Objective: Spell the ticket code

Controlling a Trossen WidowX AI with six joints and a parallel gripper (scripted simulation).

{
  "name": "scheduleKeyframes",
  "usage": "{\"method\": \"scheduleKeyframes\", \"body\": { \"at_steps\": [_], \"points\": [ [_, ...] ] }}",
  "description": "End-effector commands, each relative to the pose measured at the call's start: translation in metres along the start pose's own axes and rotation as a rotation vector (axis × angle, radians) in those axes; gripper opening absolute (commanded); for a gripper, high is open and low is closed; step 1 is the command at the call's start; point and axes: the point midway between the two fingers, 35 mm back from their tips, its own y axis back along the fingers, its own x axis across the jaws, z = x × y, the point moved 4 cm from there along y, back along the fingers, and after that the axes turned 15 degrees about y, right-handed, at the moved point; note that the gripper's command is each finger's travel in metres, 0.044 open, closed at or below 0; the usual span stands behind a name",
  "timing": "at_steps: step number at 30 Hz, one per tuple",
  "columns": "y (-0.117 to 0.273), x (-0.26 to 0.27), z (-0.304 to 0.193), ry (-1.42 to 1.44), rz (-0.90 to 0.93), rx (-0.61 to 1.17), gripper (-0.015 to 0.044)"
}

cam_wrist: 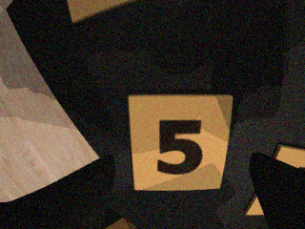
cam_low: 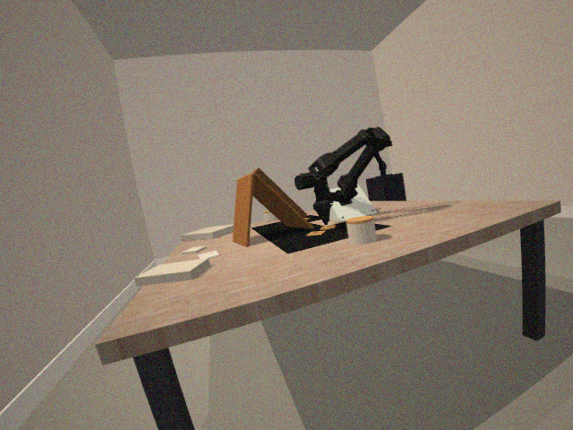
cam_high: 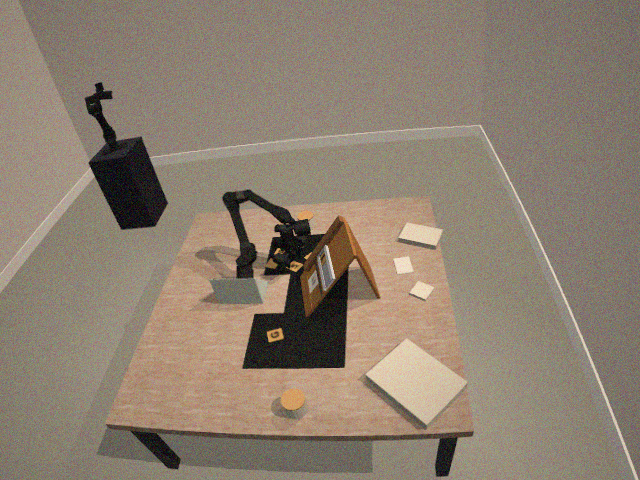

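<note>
My gripper (cam_high: 293, 259) (cam_low: 329, 218) (cam_wrist: 185, 164) is open and low over the back part of the black mat, its fingertips on either side of a tile marked 5 (cam_wrist: 179, 143), with nothing gripped. Other tiles lie close by, one partly seen at the top left (cam_wrist: 97, 7) and one at the right (cam_wrist: 292, 156) of the wrist view. A tile marked G (cam_high: 275, 334) lies on the front part of the mat. The brown tent-shaped board (cam_high: 341, 248) (cam_low: 242, 212) carries a pale rail (cam_high: 327, 276) with one orange tile (cam_high: 324, 256) near its upper end. The ticket (cam_high: 313, 282) is too small to read.
The black mat (cam_high: 320, 351) (cam_low: 289, 243) runs beneath the board. An orange-topped cylinder (cam_high: 293, 399) stands at the front; another (cam_high: 305, 214) is behind the arm. Cream slabs (cam_high: 416, 382) (cam_high: 420, 235) and small pale squares (cam_high: 403, 265) (cam_high: 421, 290) lie right of the board. A grey-green panel (cam_high: 237, 290) stands by the arm's base.
</note>
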Motion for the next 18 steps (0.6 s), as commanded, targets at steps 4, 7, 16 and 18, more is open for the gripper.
{"method": "scheduleKeyframes", "body": {
  "at_steps": [4, 7, 16, 18],
  "points": [
    [-0.003, 0.001, 0.0, -0.003, 0.003, 0.002, 0.034],
    [-0.006, 0.001, 0.0, -0.003, 0.003, 0.002, 0.034],
    [-0.019, 0.001, 0.0, -0.003, 0.002, 0.002, 0.034],
    [-0.02, 0.001, 0.0, -0.003, 0.002, 0.002, 0.034]
  ]
}}
